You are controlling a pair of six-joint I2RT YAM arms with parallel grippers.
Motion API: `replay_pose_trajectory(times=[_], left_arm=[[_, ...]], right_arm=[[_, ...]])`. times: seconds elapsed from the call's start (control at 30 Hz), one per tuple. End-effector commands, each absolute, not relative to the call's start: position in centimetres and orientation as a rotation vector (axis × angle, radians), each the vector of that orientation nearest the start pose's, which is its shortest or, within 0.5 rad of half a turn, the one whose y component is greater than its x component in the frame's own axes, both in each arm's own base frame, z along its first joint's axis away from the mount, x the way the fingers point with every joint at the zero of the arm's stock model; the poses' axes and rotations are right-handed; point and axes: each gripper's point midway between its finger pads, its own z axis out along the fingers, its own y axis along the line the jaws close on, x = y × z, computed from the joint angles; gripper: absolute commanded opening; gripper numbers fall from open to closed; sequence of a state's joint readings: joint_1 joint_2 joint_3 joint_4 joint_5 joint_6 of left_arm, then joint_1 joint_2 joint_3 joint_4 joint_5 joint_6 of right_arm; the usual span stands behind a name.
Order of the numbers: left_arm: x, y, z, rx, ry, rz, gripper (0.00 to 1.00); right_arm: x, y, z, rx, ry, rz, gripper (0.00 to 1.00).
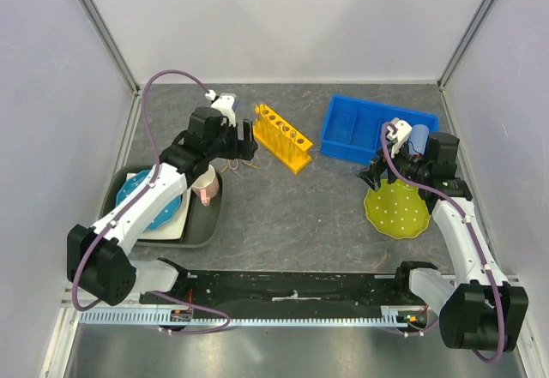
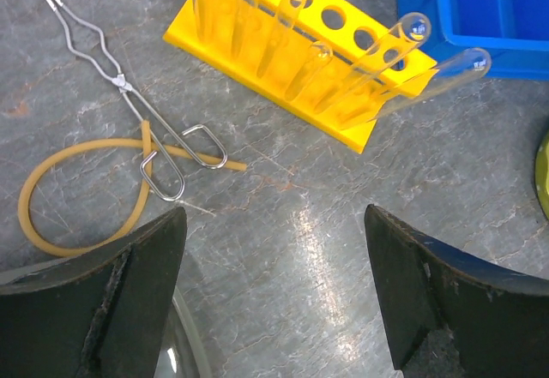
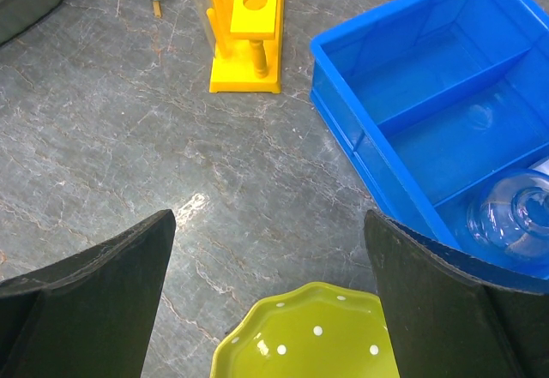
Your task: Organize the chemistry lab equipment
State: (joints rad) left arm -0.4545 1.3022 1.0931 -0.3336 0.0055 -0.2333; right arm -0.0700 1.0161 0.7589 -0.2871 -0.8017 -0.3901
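Well, left gripper (image 2: 273,215) spread wide and empty near the tongs (image 2: 129,91) and yellow rack (image 2: 352,129) by the table's (image 2: 300,258) far edge; right gripper (image 3: 268,219) likewise, over the green plate's (image 3: 304,339) rim

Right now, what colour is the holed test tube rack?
The rack is plain yellow, with no pattern. The left wrist view shows it best.

On your grey tabletop (image 1: 292,215), look to 9 o'clock: a dark tray (image 1: 208,224) carries a blue dotted plate (image 1: 133,194) lying on a white square dish (image 1: 170,231), with a cream and pink mug (image 1: 207,189) just beside them. At 3 o'clock you have a green dotted plate (image 1: 396,211), and at 1 o'clock, near it, a blue divided bin (image 1: 347,121).
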Motion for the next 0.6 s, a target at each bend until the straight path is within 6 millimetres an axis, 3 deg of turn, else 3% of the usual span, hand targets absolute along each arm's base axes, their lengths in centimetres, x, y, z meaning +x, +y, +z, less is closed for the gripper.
replay_pose_trajectory(times=[0.0,0.13,0.57], left_arm=[[35.8,-18.0,21.9,0.169,2.099,-0.463,0.9],[36.7,-17.2,19.5,0.135,2.176,-0.428,0.89],[40.0,-15.3,14.5,0.054,2.339,-0.285,0.87]], right_arm=[[30.0,9.2,19.0,-0.767,1.827,0.528,0.98],[30.1,9.2,19.0,-0.767,1.827,0.524,0.98],[30.1,9.1,18.8,-0.767,1.833,0.523,0.98]])
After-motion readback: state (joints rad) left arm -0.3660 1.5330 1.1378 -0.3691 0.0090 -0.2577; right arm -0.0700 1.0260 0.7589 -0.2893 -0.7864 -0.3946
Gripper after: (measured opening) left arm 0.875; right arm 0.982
